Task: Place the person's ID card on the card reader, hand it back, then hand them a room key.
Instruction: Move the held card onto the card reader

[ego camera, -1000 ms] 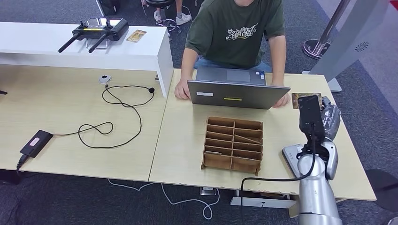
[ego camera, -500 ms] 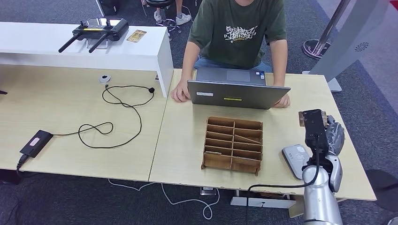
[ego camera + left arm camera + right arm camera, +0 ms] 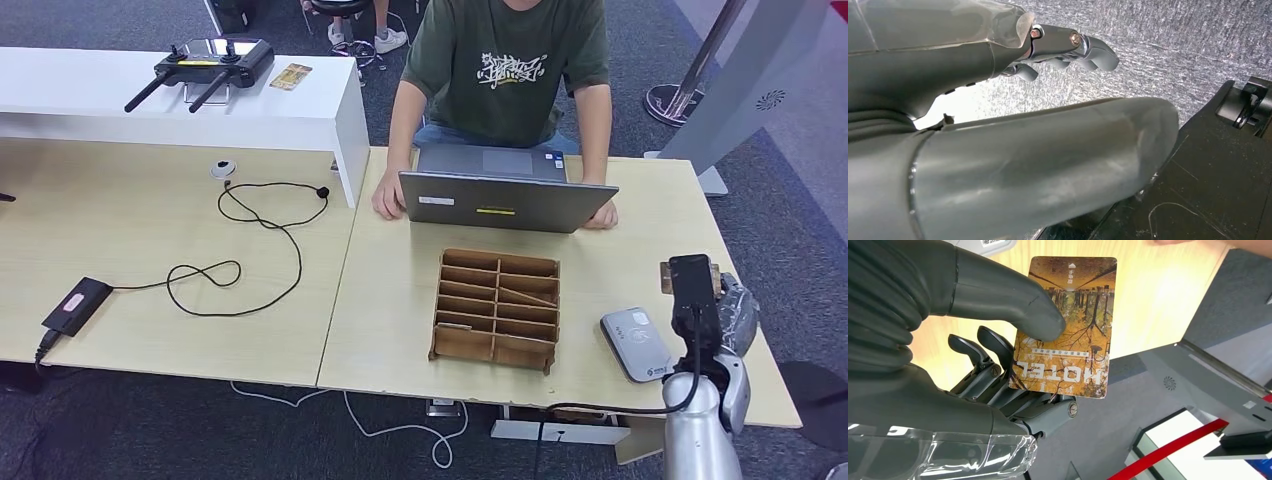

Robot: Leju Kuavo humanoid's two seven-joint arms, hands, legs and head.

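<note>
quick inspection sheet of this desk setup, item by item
surface: light wood table, joined to a second one on the left, with a white shelf behind it
job's things: card printed HOTEL, held by the right hand; grey card reader near the table's front right edge
clutter: wooden divider tray; laptop; controller and a small card on the shelf
hands: right hand pinches the card under its thumb; left hand hangs over grey carpet, holding nothing
cables: black cable looping to a black box
surroundings: person behind the laptop, hands on the table
</note>
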